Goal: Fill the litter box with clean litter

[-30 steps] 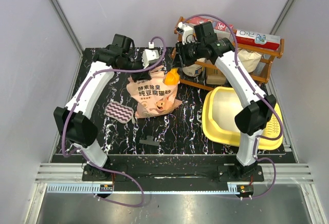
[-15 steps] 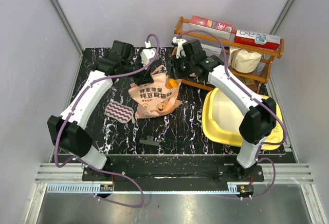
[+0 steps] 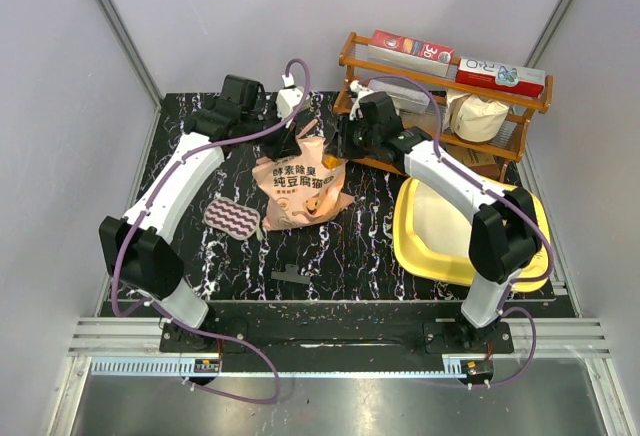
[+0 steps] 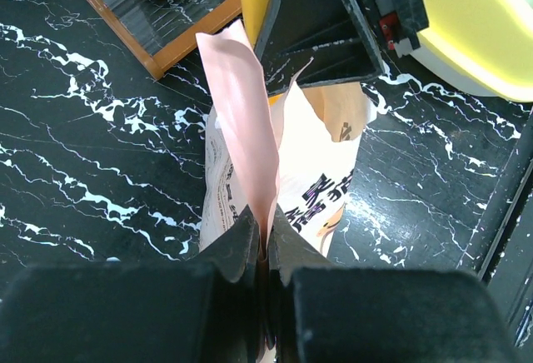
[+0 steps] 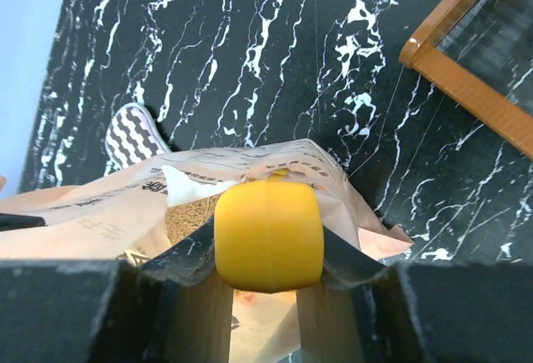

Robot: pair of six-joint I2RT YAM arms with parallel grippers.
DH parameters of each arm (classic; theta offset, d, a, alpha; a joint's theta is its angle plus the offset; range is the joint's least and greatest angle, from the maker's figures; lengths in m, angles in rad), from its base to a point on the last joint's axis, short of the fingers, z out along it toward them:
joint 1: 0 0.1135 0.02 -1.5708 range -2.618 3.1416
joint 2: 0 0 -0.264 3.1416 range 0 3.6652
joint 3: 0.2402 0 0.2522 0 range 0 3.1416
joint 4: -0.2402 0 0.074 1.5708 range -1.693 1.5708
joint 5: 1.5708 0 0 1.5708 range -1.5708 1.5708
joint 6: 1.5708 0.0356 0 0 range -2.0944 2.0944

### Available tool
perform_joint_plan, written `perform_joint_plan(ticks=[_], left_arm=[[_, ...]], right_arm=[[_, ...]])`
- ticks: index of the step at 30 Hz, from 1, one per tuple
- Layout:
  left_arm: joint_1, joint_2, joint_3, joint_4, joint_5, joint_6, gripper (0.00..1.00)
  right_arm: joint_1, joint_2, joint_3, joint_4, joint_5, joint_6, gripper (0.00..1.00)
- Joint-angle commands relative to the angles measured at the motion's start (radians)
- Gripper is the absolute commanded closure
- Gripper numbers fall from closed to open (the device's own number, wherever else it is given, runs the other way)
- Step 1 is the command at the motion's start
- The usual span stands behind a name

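Litter box [image 3: 428, 256] lies at the right of the overhead view on a black, white-veined tabletop [image 3: 370, 246] enclosed by grey panels [image 3: 200, 16]. The peach litter bag [image 3: 300, 191] stands at centre, and a wooden shelf [image 3: 347, 53] is at upper right.

Left wrist view: the left gripper [image 4: 262, 231] is clenched on the bag's top flap, with the litter box at upper right.

Right wrist view: the right gripper [image 5: 266, 256] grasps a yellow scoop [image 5: 268, 231] over the bag's open mouth, where clean litter [image 5: 191, 213] shows.

Scoop [image 5: 268, 234] seemingly in litter bag [image 3: 300, 191]
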Motion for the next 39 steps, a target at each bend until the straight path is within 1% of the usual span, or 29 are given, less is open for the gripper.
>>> perform_joint_plan(ticks=[1, 3, 4, 7, 8, 12, 14, 15, 19, 24, 27, 28, 30, 31, 33, 35, 36, 37, 39], left_arm=[[-0.015, -0.021, 0.078, 0.144, 0.050, -0.009, 1.00], [-0.015, -0.020, 0.075, 0.137, 0.044, 0.008, 1.00], [-0.015, -0.023, 0.075, 0.135, 0.036, 0.013, 1.00], [-0.013, -0.029, 0.072, 0.126, 0.010, 0.042, 1.00], [-0.015, -0.030, 0.069, 0.124, 0.002, 0.052, 1.00], [-0.015, -0.037, 0.078, 0.080, -0.025, 0.104, 1.00], [-0.015, -0.038, 0.075, 0.071, -0.031, 0.129, 1.00], [-0.015, -0.040, 0.077, 0.058, -0.033, 0.134, 1.00], [-0.015, -0.046, 0.069, 0.046, -0.042, 0.158, 1.00], [-0.016, -0.049, 0.087, 0.044, -0.047, 0.168, 1.00], [-0.021, -0.052, 0.103, 0.041, -0.048, 0.164, 1.00], [-0.022, -0.052, 0.104, 0.041, -0.048, 0.161, 1.00], [-0.026, -0.050, 0.103, 0.044, -0.050, 0.160, 1.00], [-0.032, -0.049, 0.107, 0.046, -0.051, 0.158, 1.00], [-0.036, -0.046, 0.112, 0.046, -0.051, 0.160, 1.00], [-0.041, -0.044, 0.120, 0.046, -0.047, 0.160, 1.00], [-0.039, -0.043, 0.120, 0.046, -0.042, 0.163, 1.00], [-0.041, -0.044, 0.121, 0.047, -0.042, 0.163, 1.00], [-0.042, -0.041, 0.121, 0.049, -0.042, 0.158, 1.00]], right_arm=[[-0.020, 0.024, -0.050, 0.117, -0.238, 0.225, 1.00], [-0.046, 0.031, -0.043, 0.169, -0.288, 0.276, 1.00], [-0.078, 0.041, -0.043, 0.193, -0.357, 0.343, 1.00], [-0.127, 0.054, -0.041, 0.269, -0.427, 0.452, 1.00], [-0.135, 0.052, -0.043, 0.290, -0.454, 0.462, 1.00], [-0.165, 0.025, -0.053, 0.322, -0.490, 0.493, 1.00], [-0.196, 0.008, -0.075, 0.322, -0.476, 0.523, 1.00], [-0.207, -0.001, -0.084, 0.357, -0.476, 0.542, 1.00], [-0.271, -0.006, -0.138, 0.427, -0.540, 0.666, 1.00], [-0.336, -0.057, -0.198, 0.467, -0.580, 0.698, 1.00], [-0.343, -0.083, -0.236, 0.468, -0.539, 0.727, 1.00], [-0.321, -0.081, -0.254, 0.496, -0.454, 0.759, 1.00], [-0.291, -0.066, -0.271, 0.504, -0.395, 0.831, 1.00], [-0.278, -0.072, -0.267, 0.479, -0.360, 0.835, 1.00], [-0.284, -0.122, -0.284, 0.485, -0.362, 0.801, 1.00], [-0.287, -0.161, -0.320, 0.490, -0.324, 0.760, 1.00], [-0.278, -0.155, -0.330, 0.503, -0.313, 0.761, 1.00], [-0.261, -0.140, -0.334, 0.552, -0.313, 0.772, 1.00], [-0.233, -0.108, -0.336, 0.562, -0.326, 0.781, 1.00]])
